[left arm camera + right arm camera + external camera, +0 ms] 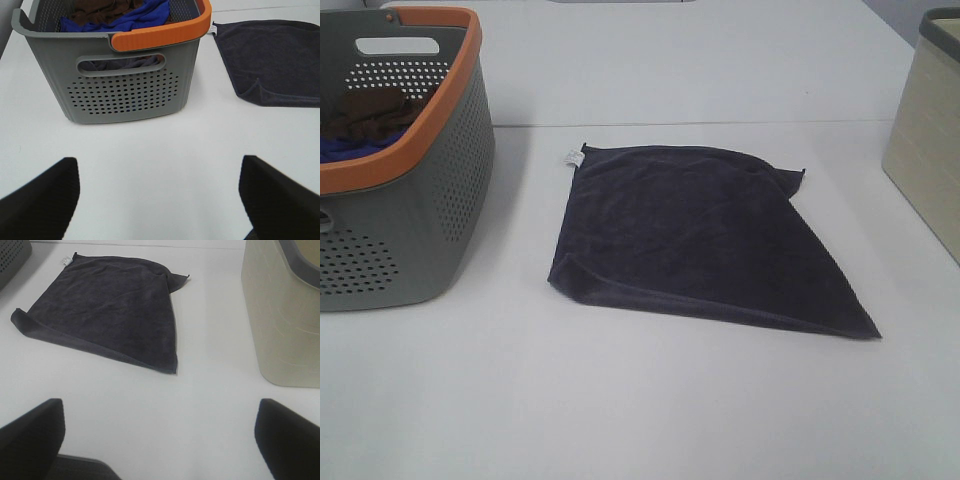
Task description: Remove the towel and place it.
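One towel [695,235] lies flat between two baskets, one grey [415,210], one beige [930,160].

1. No text, brand, number or sign can be read in any view.
2. The small white tag [575,157] at one corner of the towel [700,235] may carry print, but it is too small to tell.
3. The grey basket [125,85] with the orange rim and the beige bin [280,325] show no lettering on their visible walls.
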Available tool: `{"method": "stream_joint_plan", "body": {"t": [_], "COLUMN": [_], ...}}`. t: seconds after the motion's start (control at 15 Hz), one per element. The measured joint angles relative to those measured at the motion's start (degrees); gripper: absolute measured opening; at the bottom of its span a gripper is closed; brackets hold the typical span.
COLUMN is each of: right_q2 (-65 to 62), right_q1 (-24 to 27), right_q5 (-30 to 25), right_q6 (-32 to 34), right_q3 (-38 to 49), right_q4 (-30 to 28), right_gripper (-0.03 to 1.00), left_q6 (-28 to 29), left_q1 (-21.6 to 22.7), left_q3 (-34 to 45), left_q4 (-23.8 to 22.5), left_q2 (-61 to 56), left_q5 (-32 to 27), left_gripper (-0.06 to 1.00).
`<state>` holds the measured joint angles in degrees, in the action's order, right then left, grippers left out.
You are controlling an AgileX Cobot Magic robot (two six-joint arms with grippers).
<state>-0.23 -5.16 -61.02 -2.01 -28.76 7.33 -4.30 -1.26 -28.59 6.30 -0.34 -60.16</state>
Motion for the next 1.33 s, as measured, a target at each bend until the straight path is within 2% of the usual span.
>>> {"method": "stream_joint_plan", "body": {"t": [0.2, 1.33], "right_q2": [0.00, 0.00], "right_q1": [3.78, 3.78], "right_q5": [0.00, 0.00], "right_q6": [0.00, 0.00], "right_q3": [0.00, 0.00], "right_q4": [0.11, 0.57], "right_gripper": [0.93, 0.93], "left_q6": [0.00, 0.06], "left_q1": [4.18, 4.47], "left_q3": [0.00, 0.00], "left_q4": [-0.06, -0.06], "left_q2": [0.00, 0.00], "left_q5": [0.00, 0.00], "left_gripper": [0.81, 0.81]}}
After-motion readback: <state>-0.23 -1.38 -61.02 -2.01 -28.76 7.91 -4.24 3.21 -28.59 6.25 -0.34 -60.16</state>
